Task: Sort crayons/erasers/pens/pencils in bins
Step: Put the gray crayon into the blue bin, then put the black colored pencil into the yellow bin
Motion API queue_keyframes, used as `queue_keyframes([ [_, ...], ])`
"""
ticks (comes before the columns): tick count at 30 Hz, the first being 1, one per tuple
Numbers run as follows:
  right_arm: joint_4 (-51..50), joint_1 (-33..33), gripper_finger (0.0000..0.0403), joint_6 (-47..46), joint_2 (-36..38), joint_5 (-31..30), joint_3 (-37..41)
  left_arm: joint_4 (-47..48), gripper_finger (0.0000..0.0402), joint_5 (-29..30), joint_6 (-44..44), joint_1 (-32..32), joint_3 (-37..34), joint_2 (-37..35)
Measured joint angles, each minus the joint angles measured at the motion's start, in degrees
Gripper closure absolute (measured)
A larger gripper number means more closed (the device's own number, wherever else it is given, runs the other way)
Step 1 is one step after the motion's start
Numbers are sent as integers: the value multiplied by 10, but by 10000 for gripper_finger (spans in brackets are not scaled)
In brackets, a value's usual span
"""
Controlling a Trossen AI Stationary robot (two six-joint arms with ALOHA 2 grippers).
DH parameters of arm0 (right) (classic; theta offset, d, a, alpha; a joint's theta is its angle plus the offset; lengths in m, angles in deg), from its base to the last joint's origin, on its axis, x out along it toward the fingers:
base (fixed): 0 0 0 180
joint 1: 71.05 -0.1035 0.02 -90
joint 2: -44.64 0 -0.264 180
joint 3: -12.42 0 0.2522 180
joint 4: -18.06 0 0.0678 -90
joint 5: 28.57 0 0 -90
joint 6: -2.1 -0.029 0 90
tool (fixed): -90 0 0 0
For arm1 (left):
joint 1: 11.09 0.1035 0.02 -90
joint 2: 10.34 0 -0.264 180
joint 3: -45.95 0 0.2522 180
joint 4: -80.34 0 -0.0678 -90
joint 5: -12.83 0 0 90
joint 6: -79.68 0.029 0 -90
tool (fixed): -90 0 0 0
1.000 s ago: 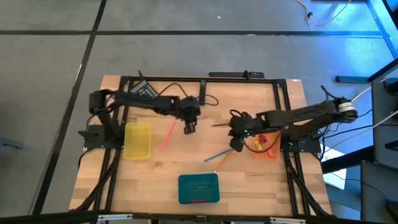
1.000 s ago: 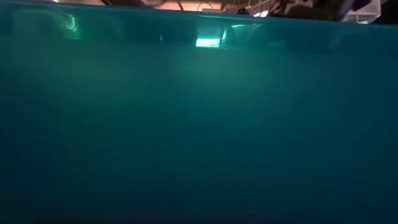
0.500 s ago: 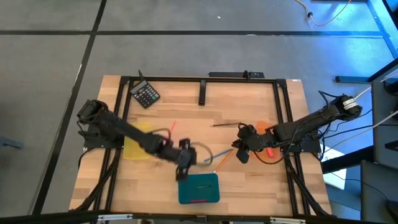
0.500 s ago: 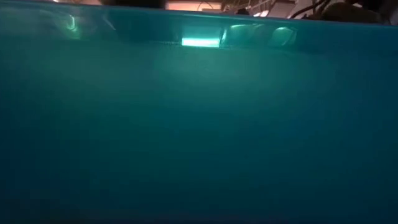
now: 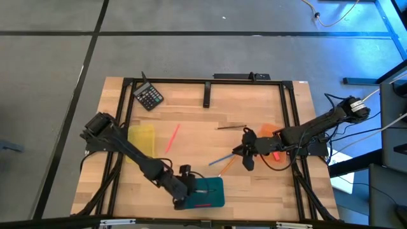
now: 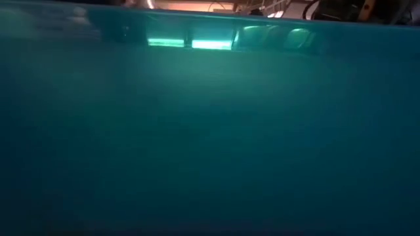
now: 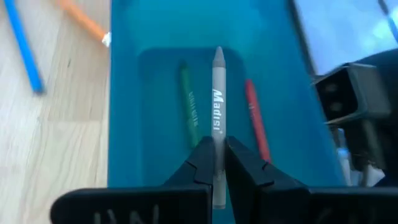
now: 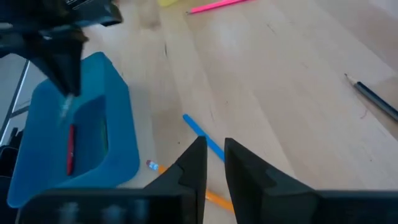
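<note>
My left gripper (image 5: 184, 191) hangs over the left end of the teal bin (image 5: 213, 184), shut on a grey pen (image 7: 217, 99). A green stick (image 7: 189, 106) and a red stick (image 7: 255, 118) lie flat on the floor of the teal bin (image 7: 124, 124). My right gripper (image 5: 247, 156) hovers just right of a blue pen (image 8: 200, 134) and an orange pencil (image 8: 214, 198) that lie on the wood; its fingers stand a narrow gap apart and touch nothing. A pink pen (image 5: 172, 137) and a dark pencil (image 5: 232, 127) lie farther off. My left gripper pinches the grey pen's rear part (image 7: 217, 134) between its two fingers. It comes from above, and the pen runs along the fingers. The pen is lifted clear over the teal bin, with its pale tip (image 7: 218, 56) pointing down toward the floor between the green and red sticks.
The yellow bin (image 5: 141, 138) sits on the left, and the orange bin (image 5: 270, 131) lies partly under my right arm. A black calculator (image 5: 148, 97) is at the far left. The teal bin's wall (image 6: 210, 131) fills the low view. A black frame runs along the table's edges.
My left gripper has swept from the middle of the table toward the near edge and now stands over the teal bin's left end. My right gripper has shifted a little toward the near edge, staying beside the blue pen and orange pencil.
</note>
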Motion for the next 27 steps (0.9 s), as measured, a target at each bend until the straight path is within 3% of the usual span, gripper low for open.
queue_keyframes([
  [6, 1, -17, 343, 1, 0, 1, 0, 0, 372, 6, -17, 8, 0, 9],
  [14, -19, -31, 343, 1, 0, 1, 0, 24, 315, 21, -17, 45, 1, -6],
  [20, -18, -32, 343, 31, 0, -16, 0, 57, 285, 21, -19, 88, 1, -46],
  [27, -17, -23, 343, 86, 0, -46, 0, 79, 284, 23, 12, 146, 1, -119],
])
